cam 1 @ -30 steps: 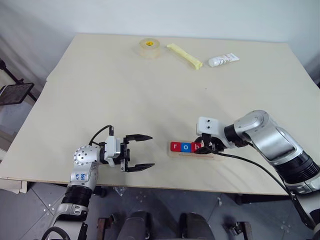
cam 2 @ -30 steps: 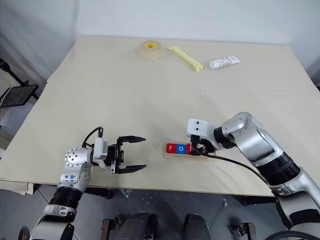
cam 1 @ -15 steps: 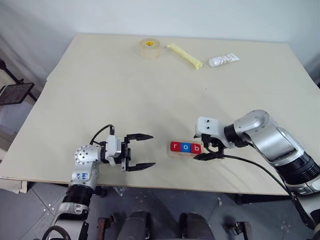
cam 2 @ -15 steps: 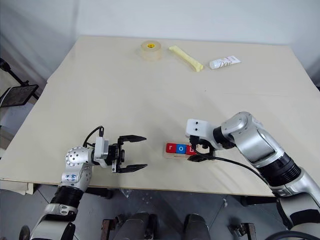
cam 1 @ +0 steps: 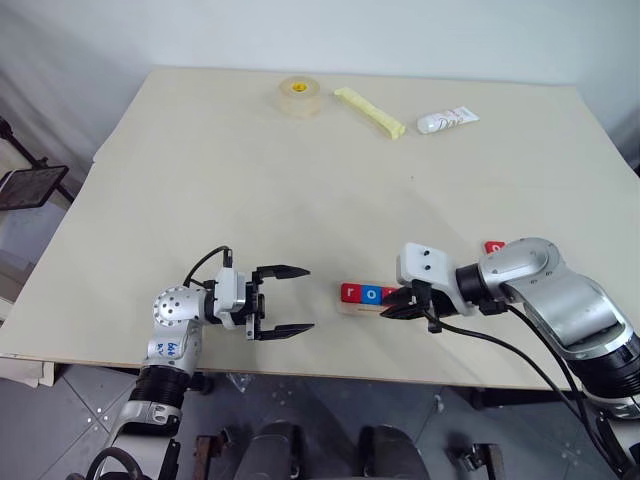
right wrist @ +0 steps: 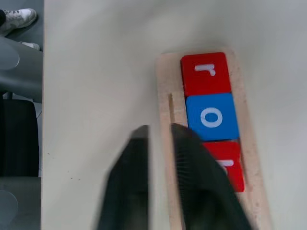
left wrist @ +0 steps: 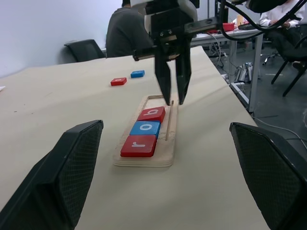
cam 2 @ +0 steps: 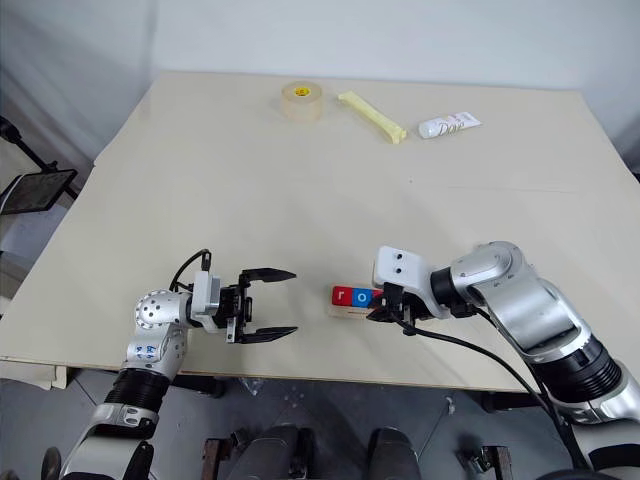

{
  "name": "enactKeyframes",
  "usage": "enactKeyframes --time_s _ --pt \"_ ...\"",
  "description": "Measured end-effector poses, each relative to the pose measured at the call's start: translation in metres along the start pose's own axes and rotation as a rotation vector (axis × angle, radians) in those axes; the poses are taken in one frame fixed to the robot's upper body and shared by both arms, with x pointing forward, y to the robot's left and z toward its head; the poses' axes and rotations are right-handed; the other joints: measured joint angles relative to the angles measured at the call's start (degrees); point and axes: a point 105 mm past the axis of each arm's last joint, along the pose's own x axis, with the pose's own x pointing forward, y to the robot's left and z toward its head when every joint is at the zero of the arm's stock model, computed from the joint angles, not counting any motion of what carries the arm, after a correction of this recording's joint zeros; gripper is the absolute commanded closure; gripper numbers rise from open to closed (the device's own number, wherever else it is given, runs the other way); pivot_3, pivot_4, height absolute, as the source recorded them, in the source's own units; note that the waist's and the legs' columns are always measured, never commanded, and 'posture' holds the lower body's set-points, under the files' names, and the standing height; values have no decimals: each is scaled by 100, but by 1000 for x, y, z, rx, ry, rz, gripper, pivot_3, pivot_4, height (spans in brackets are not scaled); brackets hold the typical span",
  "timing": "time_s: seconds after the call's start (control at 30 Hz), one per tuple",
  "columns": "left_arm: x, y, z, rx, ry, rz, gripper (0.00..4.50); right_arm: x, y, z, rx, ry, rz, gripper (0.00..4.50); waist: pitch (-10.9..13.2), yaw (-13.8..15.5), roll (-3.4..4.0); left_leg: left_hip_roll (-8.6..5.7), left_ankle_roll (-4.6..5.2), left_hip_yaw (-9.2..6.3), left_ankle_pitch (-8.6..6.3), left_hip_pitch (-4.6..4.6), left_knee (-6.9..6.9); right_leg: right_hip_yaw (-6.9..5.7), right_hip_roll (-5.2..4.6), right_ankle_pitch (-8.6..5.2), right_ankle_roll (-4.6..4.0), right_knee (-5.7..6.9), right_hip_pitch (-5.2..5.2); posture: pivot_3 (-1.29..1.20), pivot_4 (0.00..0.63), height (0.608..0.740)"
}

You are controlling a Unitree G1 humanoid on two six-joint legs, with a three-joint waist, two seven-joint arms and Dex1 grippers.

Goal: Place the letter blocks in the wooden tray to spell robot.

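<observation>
The wooden tray lies near the table's front edge with three letter blocks in its slot: red r, blue o and red b. My right gripper is nearly shut with nothing in it, its tips pointing down at the tray's long rim beside the b block. Two loose blocks, one red and one blue, lie on the table beyond the tray. The red one peeks out behind my right arm. My left gripper is open and level, left of the tray and aimed at its end.
At the far side of the table stand a tape roll, a pale yellow stick and a white tube. The front edge of the table runs just below the tray. A seated person shows behind the table.
My right gripper shifted a little beside the b block, which stayed in the tray, and has nearly shut. The left gripper stayed where it was.
</observation>
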Motion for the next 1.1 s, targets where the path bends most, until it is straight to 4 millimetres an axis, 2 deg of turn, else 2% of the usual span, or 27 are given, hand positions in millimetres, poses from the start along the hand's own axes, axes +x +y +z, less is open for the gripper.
enactKeyframes --time_s 0.43,0.93,1.1 --pt "-3 -5 -1 -7 7 2 0 7 -14 -20 28 44 -33 4480 0 -4 0 0 0 1 0 1 0 0 0 0 0 0 0 0 150 740" --pt "3 2 1 9 -9 -6 0 7 -17 -19 38 30 -108 4480 0 5 0 0 0 1 0 0 0 -1 0 0 0 -1 1 0 150 740" --pt "4 1 -2 1 -12 -12 0 7 -9 -17 53 3 -94 4480 0 0 0 1 0 1 0 0 0 -1 0 0 0 0 0 0 150 740"
